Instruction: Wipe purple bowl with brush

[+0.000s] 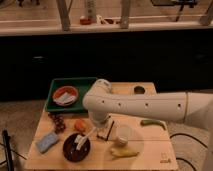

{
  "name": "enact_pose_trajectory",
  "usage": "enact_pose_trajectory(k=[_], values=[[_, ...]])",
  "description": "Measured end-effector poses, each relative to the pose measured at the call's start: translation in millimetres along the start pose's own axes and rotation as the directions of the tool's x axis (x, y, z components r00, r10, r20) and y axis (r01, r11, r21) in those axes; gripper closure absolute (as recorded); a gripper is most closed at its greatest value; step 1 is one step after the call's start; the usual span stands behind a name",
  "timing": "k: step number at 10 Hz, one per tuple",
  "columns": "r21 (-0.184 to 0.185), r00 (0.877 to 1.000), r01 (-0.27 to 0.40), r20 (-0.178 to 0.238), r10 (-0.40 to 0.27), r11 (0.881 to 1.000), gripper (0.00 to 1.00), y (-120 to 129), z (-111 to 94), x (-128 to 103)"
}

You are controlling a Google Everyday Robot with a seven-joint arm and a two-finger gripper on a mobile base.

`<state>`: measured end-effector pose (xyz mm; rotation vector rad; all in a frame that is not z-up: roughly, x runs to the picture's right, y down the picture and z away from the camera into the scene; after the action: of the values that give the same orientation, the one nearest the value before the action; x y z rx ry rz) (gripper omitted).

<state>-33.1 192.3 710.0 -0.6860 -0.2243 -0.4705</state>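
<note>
The purple bowl (76, 148) sits near the front left of the wooden table (150, 155), dark with a reddish-brown inside. The brush (82, 139) has a slim white handle and a pale head that rests inside the bowl, its handle slanting up to the right. My gripper (93, 130) hangs from the big white arm (145, 106) just above and right of the bowl, at the top end of the brush handle. The wrist hides most of the fingers.
A green tray (57, 87) at the back left holds an orange-red bowl with white cloth (65, 95). A blue sponge (47, 141), grapes (57, 121), an orange fruit (80, 125), a dark block (105, 133), a white cup (123, 133), a banana (124, 151) and a green chilli (152, 123) lie nearby.
</note>
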Motion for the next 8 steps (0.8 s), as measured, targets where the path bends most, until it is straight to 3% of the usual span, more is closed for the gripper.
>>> enact_pose_trajectory(k=[2,4,8], values=[[0.000,1.000,0.027,-0.002,-0.027,1.000,1.00,-17,3,-7],[0.000,0.996,0.088,0.018,-0.088,0.996,1.00,-26,4,-32],[0.003,0.986,0.157,0.057,-0.157,0.988,1.00,0,2,-64]])
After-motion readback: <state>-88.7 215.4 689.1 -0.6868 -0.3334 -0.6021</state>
